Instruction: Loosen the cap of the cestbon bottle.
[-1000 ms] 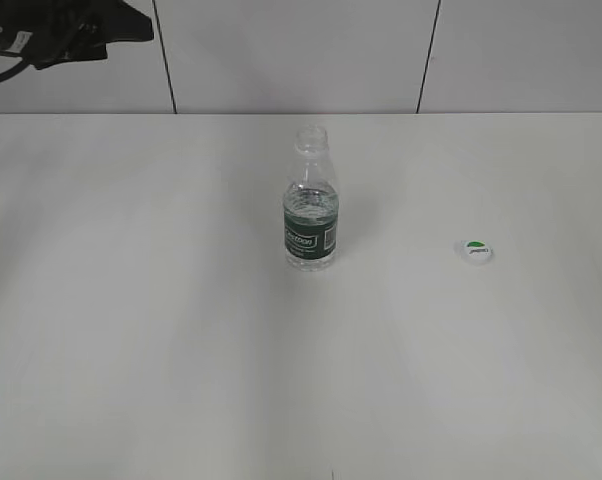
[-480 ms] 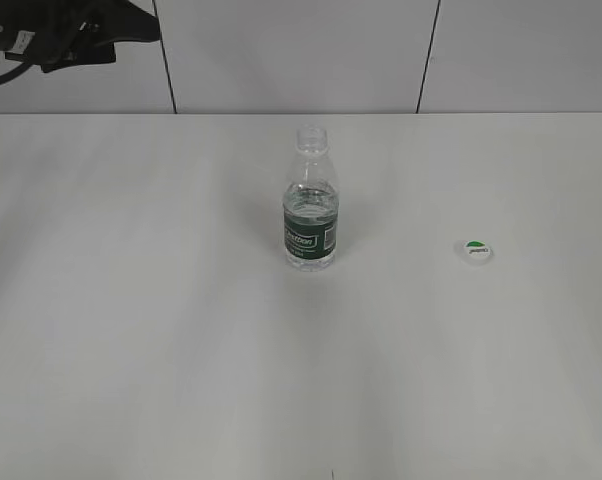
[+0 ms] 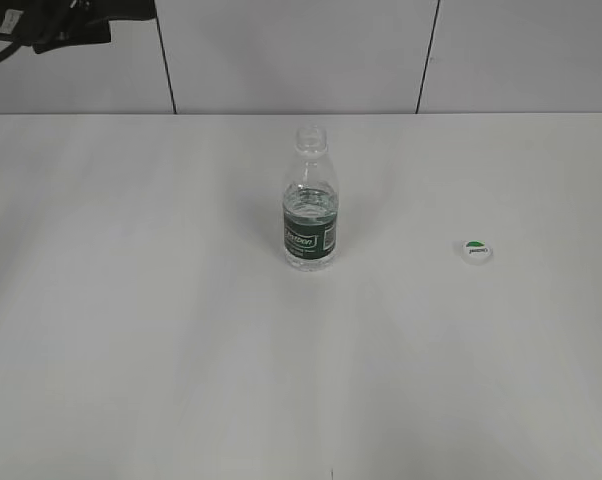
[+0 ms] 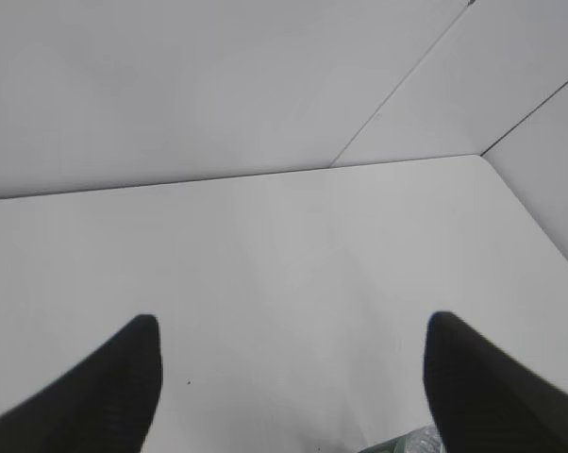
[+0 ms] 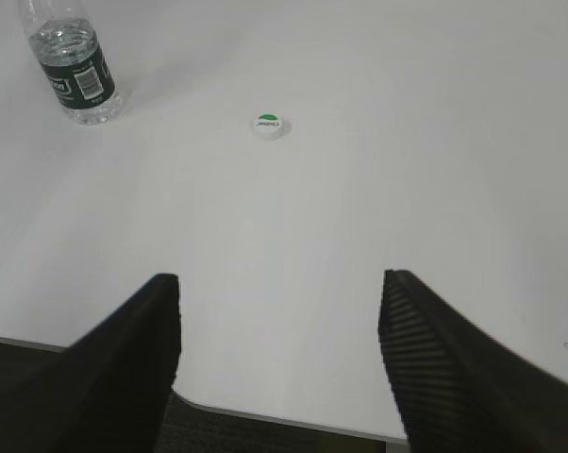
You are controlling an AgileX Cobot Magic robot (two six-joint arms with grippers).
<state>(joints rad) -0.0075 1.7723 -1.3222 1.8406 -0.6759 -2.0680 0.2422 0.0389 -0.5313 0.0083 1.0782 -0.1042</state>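
Note:
The cestbon bottle [image 3: 310, 215] stands upright mid-table, clear with a dark green label band, and its neck [image 3: 311, 138] is bare. The cap [image 3: 476, 250], white with a green half-circle, lies flat on the table well to the bottle's right. In the right wrist view the bottle [image 5: 76, 71] is at the far top left and the cap [image 5: 268, 125] ahead. My right gripper [image 5: 279, 283] hangs open and empty over the near table edge. My left gripper [image 4: 289, 326] is open and empty above bare table. A greenish clear sliver [image 4: 409, 442] shows at the bottom edge.
A dark part of the left arm [image 3: 51, 22] shows at the top left corner against the panelled wall [image 3: 301, 55]. The white table [image 3: 181, 350] ends at a near edge [image 5: 265, 413] below the right fingers.
The dark left arm part at the top left has shifted up, further out of the frame. Bottle and cap have not moved.

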